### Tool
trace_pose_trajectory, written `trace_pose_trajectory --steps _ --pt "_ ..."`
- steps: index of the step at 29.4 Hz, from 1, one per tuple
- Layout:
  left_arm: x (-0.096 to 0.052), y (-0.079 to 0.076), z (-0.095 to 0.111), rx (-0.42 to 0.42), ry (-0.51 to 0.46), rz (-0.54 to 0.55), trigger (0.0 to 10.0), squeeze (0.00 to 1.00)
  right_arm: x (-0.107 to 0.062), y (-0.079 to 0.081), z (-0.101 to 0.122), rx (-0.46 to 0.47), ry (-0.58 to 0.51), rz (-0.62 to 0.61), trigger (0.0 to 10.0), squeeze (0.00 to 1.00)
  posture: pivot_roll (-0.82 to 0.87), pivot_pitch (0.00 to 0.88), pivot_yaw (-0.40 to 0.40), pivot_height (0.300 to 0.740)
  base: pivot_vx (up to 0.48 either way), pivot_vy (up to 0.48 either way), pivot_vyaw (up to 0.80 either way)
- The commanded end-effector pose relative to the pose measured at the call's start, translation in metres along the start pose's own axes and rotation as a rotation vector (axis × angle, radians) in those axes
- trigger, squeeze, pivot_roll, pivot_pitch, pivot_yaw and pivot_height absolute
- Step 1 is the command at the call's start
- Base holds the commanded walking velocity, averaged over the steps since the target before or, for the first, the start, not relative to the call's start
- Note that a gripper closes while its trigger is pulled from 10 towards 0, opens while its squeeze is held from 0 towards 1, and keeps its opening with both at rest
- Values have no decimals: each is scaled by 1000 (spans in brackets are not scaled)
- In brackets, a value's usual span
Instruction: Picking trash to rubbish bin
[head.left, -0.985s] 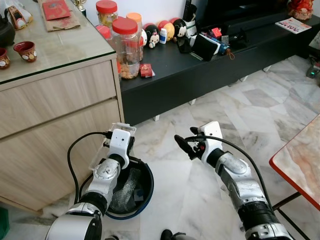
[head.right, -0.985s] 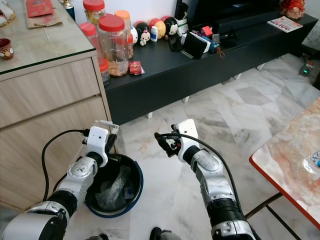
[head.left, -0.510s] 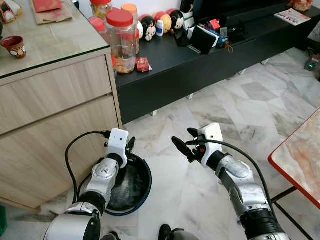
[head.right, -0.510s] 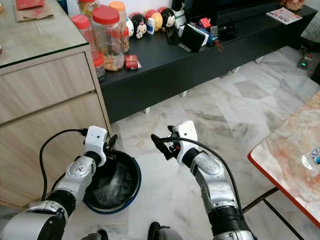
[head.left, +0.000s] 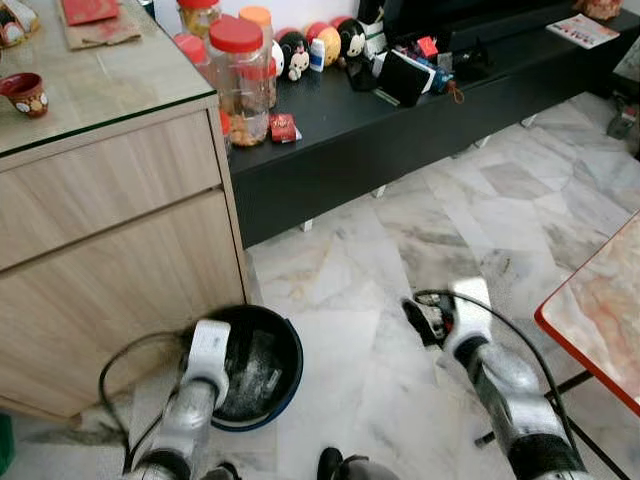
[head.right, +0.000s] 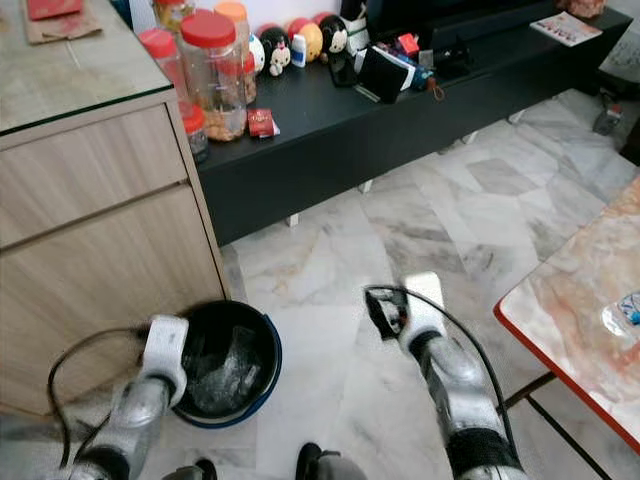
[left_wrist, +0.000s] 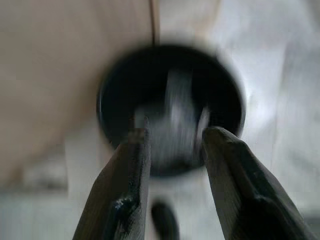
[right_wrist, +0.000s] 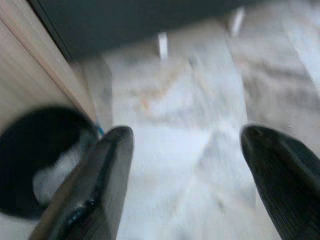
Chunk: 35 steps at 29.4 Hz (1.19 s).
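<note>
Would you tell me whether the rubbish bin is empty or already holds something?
Not empty: the rubbish bin stands upright with clear crumpled plastic lying inside.
</note>
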<state>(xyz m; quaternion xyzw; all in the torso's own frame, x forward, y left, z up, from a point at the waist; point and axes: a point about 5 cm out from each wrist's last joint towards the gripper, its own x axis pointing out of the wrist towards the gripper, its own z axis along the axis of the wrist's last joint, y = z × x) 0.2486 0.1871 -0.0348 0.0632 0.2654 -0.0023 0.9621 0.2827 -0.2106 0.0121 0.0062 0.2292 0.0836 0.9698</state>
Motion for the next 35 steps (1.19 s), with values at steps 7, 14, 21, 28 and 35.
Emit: trace_pose_trajectory --steps 7,14,21,28,35 --pt "-25 9 -55 15 213 58 10000 0 -24 -17 -67 74 219 -180 10000 0 -12 139 -62 740 0 0 0" --pt "-26 21 -57 35 247 118 10000 0 -32 -14 -85 69 278 -213 10000 0 1 112 -38 740 0 0 0" --pt "-30 39 -58 19 240 198 10000 0 -34 -12 -91 81 297 -229 10000 0 13 85 -29 740 0 0 0" --pt "-42 45 -75 7 280 234 10000 0 -41 -14 -102 64 351 -257 10000 0 31 49 -22 740 0 0 0" --pt "-53 40 -91 -58 324 236 10000 0 -51 -11 -119 95 411 -288 10000 0 31 17 -9 740 0 0 0"
